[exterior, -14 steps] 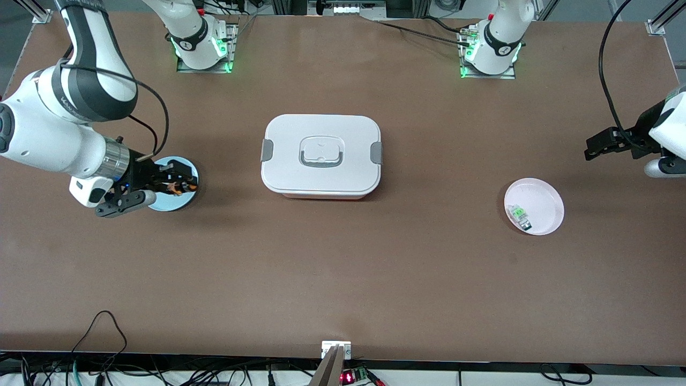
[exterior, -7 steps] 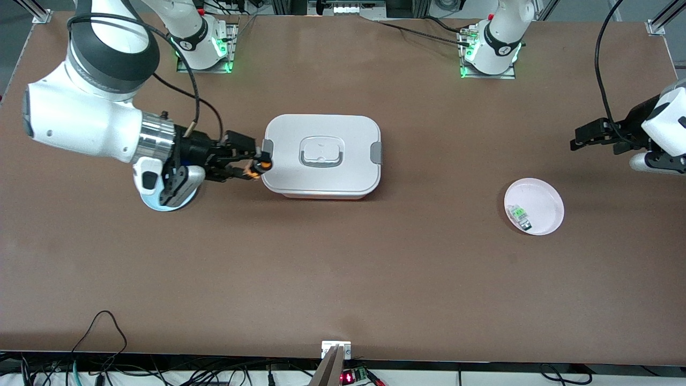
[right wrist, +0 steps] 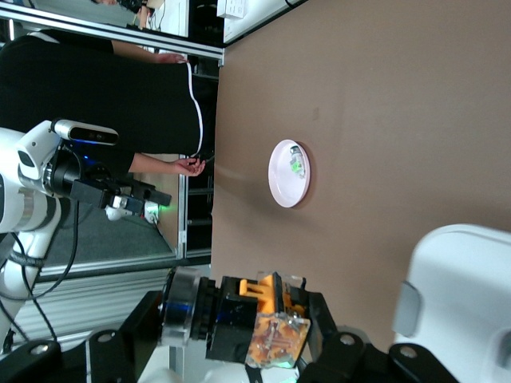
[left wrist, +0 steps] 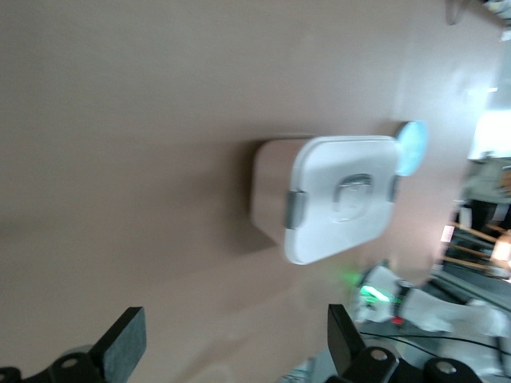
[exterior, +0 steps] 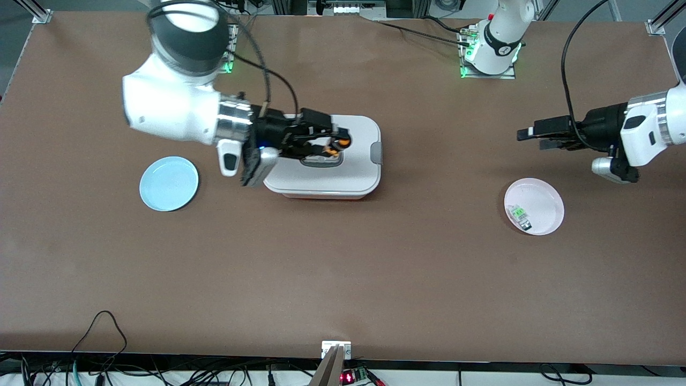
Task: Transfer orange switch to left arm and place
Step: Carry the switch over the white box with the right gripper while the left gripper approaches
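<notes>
- Front view: right gripper [exterior: 338, 143] up over the lid of the box [exterior: 360, 170], fingers clamped on the orange switch [exterior: 343, 142], held above the recessed lid handle
- Left gripper [exterior: 530, 137] in the air over bare table toward the left arm's end, fingers spread wide, holding nothing
- Blue plate [exterior: 169, 183] on the table toward the right arm's end, beside the box; pink plate [exterior: 541, 199] toward the left arm's end, carrying a small clear part with green markings [exterior: 519, 215]
- Left wrist view: two dark fingertips [left wrist: 124, 345] well apart with nothing between; box [left wrist: 335, 195] seen farther off, blue plate [left wrist: 411, 147] just past it
- Right wrist view: orange switch [right wrist: 275, 339] pinched between the fingers, orange and tan end facing the camera; corner of the box [right wrist: 455, 303] close by; pink plate [right wrist: 287, 174] farther off; left gripper [right wrist: 152, 195] visible far off, open
</notes>
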`<state>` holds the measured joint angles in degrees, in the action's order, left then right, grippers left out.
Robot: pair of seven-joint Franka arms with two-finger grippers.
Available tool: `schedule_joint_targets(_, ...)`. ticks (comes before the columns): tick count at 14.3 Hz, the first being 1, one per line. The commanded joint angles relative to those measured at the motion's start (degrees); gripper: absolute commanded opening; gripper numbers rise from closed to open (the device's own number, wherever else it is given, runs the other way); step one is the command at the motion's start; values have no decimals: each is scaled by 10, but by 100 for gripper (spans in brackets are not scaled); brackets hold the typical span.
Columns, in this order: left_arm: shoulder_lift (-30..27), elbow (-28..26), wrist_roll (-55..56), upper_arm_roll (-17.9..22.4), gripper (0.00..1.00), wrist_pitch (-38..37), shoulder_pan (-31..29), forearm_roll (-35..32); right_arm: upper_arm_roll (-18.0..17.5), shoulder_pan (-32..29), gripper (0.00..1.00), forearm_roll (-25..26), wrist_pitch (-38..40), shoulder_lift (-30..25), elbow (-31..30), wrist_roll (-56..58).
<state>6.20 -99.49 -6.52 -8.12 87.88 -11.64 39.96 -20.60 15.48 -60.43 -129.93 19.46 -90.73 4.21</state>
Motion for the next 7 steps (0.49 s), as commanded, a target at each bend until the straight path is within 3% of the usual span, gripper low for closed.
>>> schedule_joint_targets(1, -7, -44, -3, 3, 100, 5, -3, 103, 4, 42, 17, 13, -44, 23, 29, 7)
schedule_joint_targets(4, -7, -62, 43, 3, 100, 3, -8, 179, 2, 61, 17, 205, -55, 28, 54, 35)
schedule_joint_targets(7, -7, -66, 142, 3, 100, 4, -7, 187, 2, 107, 17, 371, -58, 27, 75, 36)
